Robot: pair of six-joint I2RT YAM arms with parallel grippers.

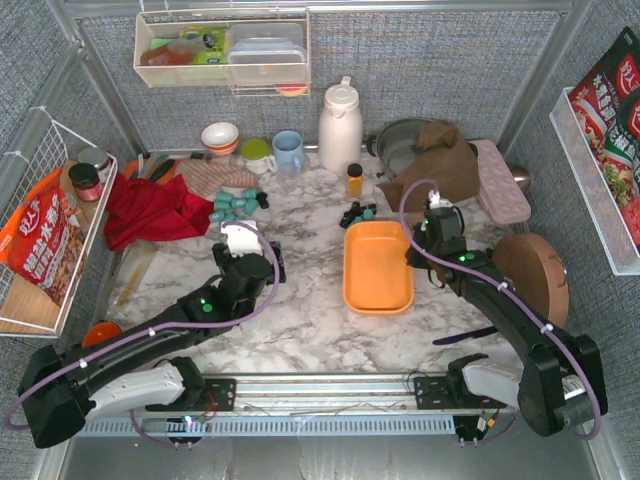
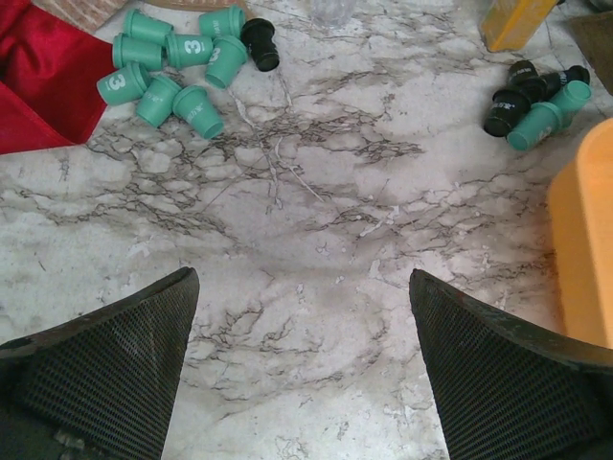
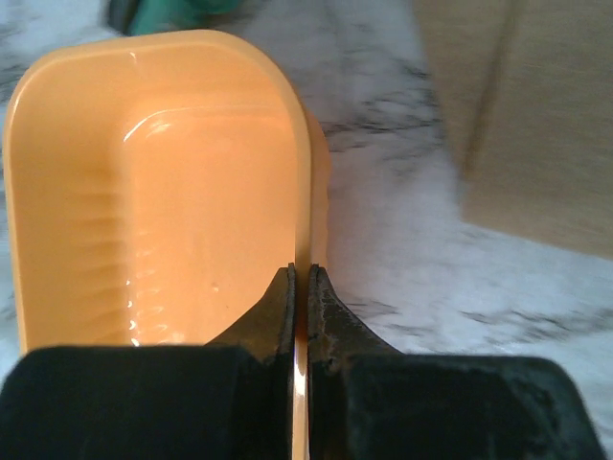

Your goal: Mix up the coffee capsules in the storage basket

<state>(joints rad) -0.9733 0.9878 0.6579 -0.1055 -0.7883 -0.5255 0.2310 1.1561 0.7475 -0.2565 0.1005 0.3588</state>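
Two clusters of coffee capsules (image 2: 177,62) lay on the marble tabletop (image 2: 306,192) ahead of the left gripper (image 2: 303,287), jaws spread wide, the larger cluster to its left, while the right gripper (image 3: 301,283) pinched the right rim of the empty storage basket (image 3: 192,182).

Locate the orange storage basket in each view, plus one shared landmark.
Top external: storage basket just right of centre.
Left wrist: orange sliver at the right edge.
Right wrist: fills the left half, rim pinched in the right gripper.
Shared landmark: small black-and-teal capsule cluster beyond its far end.
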